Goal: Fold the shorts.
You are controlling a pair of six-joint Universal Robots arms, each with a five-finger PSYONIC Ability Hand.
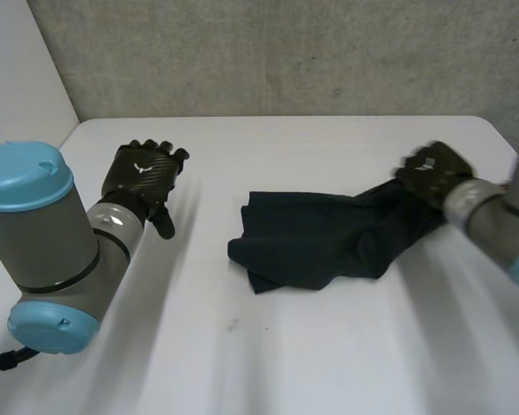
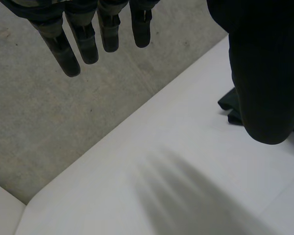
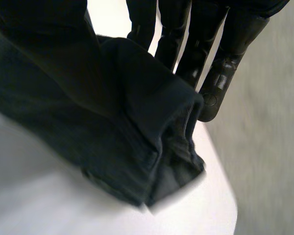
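Dark navy shorts (image 1: 320, 238) lie crumpled right of the table's middle, with one end drawn up toward the right. My right hand (image 1: 434, 171) is at that right end, lifting it slightly off the table. In the right wrist view a bunched hem of the shorts (image 3: 112, 122) is pinched between the thumb and the fingers (image 3: 225, 63). My left hand (image 1: 143, 173) hovers over the left part of the table, well away from the cloth, with straight fingers (image 2: 83, 39) and nothing in it. Past its thumb a corner of the shorts (image 2: 230, 105) shows on the table.
The white table (image 1: 268, 346) has bare room in front of and left of the shorts. A grey wall (image 1: 285, 52) runs behind the far edge. My left arm's big grey joint (image 1: 35, 242) stands at the near left.
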